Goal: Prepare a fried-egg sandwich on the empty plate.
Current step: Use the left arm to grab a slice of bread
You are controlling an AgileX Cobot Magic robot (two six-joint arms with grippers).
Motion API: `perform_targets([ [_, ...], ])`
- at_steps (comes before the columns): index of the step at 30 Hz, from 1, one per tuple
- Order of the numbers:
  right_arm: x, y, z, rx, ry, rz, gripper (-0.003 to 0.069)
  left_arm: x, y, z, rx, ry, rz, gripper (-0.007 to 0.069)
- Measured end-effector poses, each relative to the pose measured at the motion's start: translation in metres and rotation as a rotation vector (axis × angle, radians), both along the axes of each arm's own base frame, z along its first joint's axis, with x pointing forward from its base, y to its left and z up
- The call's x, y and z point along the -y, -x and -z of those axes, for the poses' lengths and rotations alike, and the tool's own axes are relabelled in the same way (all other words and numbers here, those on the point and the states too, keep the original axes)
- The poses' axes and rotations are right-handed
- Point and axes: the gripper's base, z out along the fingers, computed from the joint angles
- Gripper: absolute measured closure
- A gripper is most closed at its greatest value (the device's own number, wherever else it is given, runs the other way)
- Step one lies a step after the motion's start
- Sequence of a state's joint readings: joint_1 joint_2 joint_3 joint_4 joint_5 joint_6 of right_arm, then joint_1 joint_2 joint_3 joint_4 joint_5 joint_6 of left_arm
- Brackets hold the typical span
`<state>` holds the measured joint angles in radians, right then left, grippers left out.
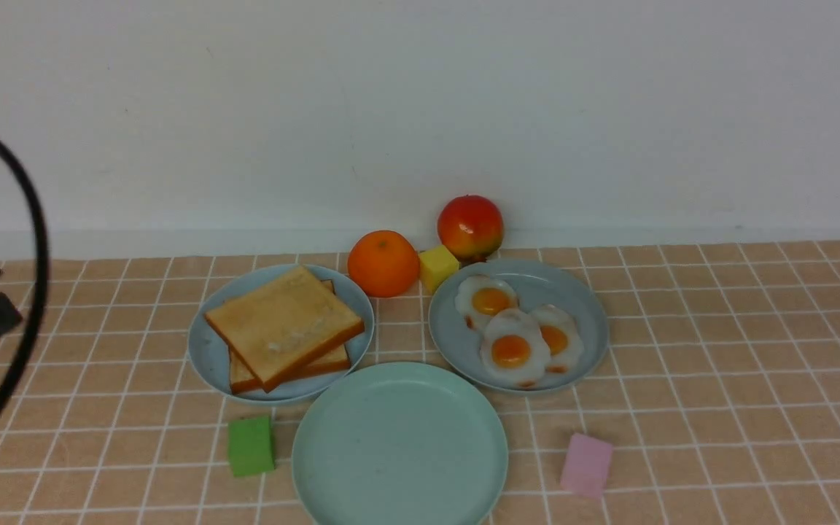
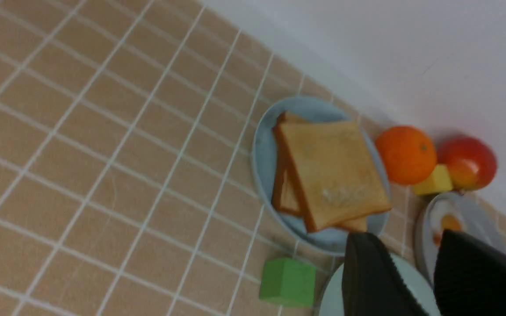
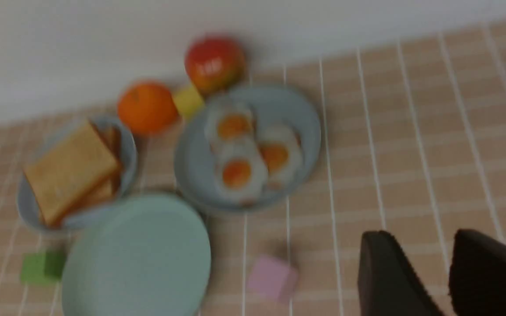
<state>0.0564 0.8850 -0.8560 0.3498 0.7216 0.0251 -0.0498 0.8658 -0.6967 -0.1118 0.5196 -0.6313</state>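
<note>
Nearest you, the round mint-green plate [image 1: 399, 445] sits bare at lower centre, handy to tan toast slices [image 1: 283, 323] above-left and glossy fried eggs [image 1: 511, 348] above-right; your left gripper [image 2: 404, 240] and right gripper [image 3: 422, 240] gape empty.

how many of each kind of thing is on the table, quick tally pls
plates: 3 (mint-green plate, sky-blue plate, grey-blue plate)
toast slices: 2
fried eggs: 3
fruit: 2 (orange, red fruit)
blocks: 3 (green block, pink block, yellow block)
total: 13
</note>
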Motion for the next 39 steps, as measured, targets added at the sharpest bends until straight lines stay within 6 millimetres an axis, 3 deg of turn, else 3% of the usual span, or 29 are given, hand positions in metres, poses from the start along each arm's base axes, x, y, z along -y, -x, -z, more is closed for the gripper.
perform_targets([
  [6, -0.024, -0.012, 0.030, -0.239, 0.036, -0.214, 0.0418, 0.013, -0.048, 0.049, -0.272, 0.151, 0.004, 0.0386],
  [8, -0.031, -0.014, 0.035, -0.264, 0.039, -0.267, 0.0418, 0.016, -0.062, 0.057, -0.316, 0.163, 0.033, 0.0386],
  [16, -0.049, -0.015, 0.037, -0.272, 0.011, -0.366, 0.0418, 0.029, -0.130, 0.086, -0.392, 0.180, 0.154, 0.0386],
  [18, -0.050, -0.015, 0.037, -0.271, 0.011, -0.367, 0.0418, 0.030, -0.139, 0.092, -0.390, 0.178, 0.167, 0.0386],
  [20, -0.050, -0.016, 0.037, -0.267, 0.014, -0.371, 0.0418, 0.033, -0.160, 0.110, -0.407, 0.173, 0.201, 0.0386],
  [28, -0.050, -0.016, 0.038, -0.262, 0.022, -0.380, 0.0418, 0.040, -0.195, 0.150, -0.424, 0.187, 0.281, 0.0386],
  [39, -0.051, -0.016, 0.037, -0.262, 0.009, -0.382, 0.0418, 0.042, -0.200, 0.152, -0.418, 0.174, 0.322, 0.0386],
])
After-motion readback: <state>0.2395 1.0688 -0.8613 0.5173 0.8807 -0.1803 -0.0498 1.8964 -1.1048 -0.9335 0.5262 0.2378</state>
